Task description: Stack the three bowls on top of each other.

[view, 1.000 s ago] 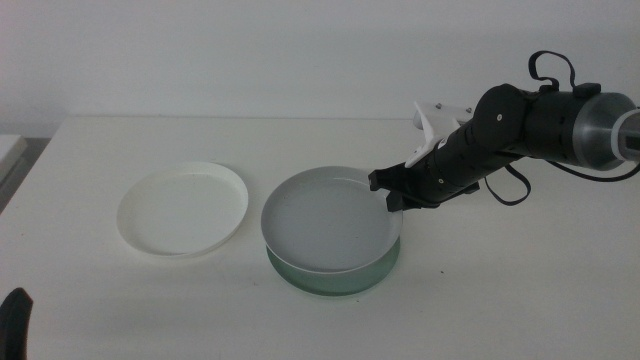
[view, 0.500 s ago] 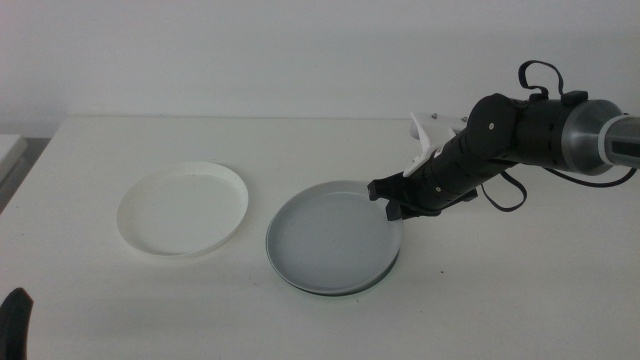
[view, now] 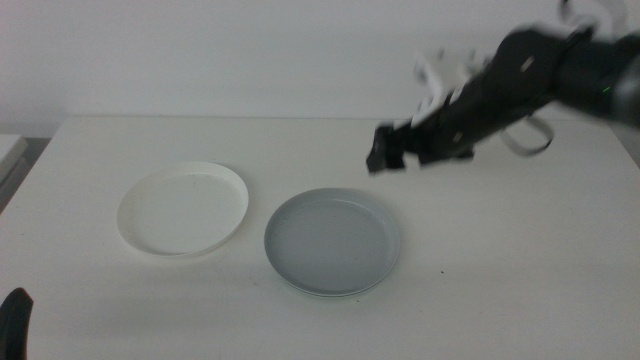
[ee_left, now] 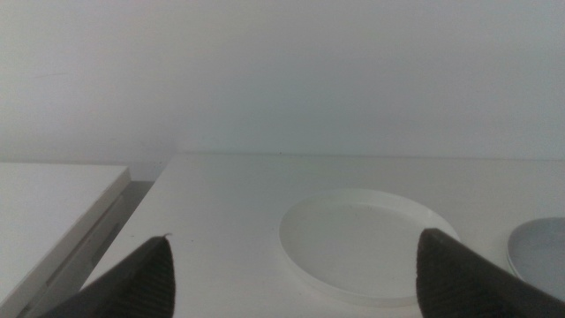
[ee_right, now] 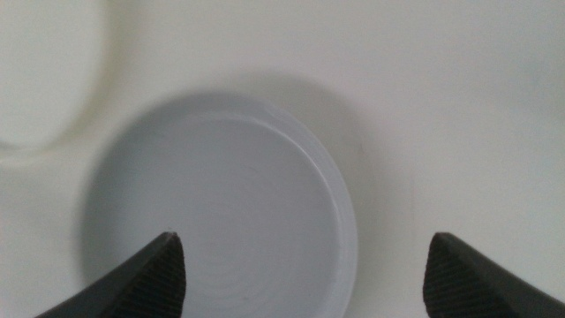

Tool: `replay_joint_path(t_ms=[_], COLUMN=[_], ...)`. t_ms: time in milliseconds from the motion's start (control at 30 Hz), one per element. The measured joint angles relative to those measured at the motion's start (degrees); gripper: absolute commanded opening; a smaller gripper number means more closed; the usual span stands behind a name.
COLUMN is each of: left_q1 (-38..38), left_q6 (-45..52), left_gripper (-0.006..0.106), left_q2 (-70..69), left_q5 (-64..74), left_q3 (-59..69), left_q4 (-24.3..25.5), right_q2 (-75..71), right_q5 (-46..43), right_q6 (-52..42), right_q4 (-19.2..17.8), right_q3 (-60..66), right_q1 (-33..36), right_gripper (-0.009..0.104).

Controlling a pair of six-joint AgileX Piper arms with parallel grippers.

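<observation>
Up above the table (view: 520, 250), the right gripper (view: 385, 152) hangs with its jaws spread wide, holding nothing. Below it the grey bowl (view: 332, 240) sits on the green bowl (view: 375, 283), just beside the white bowl (view: 182, 208). Down by the near edge, the left gripper (view: 14, 320) waits with its jaws spread too.

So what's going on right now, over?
Right gripper open, empty, above grey bowl. Grey sits on green. White bowl unstacked. Left gripper waiting.

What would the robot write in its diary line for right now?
right gripper: open, empty, above table | grey bowl: on stack | white bowl: alone, unstacked | left gripper: open, waiting
</observation>
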Motion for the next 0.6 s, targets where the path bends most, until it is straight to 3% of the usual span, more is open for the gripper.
replay_joint_path(t_ms=[100, 333, 600], left_q1=[0.0, 0.0, 0.0], left_q6=[0.0, 0.0, 0.0], left_gripper=[0.094, 0.094, 0.094], left_q2=[0.0, 0.0, 0.0], left_q5=[0.0, 0.0, 0.0], left_q3=[0.0, 0.0, 0.0], left_q4=[0.0, 0.0, 0.0], right_q2=[-7.5, -26.6, -44.0], right_q5=[3.3, 11.6, 14.3], right_q6=[-5.6, -18.2, -21.0], right_q4=[0.2, 5.6, 6.3], right_q3=[-1.3, -1.5, 7.0], right_q1=[0.0, -0.1, -0.1], right_gripper=[0.088, 0.088, 0.088])
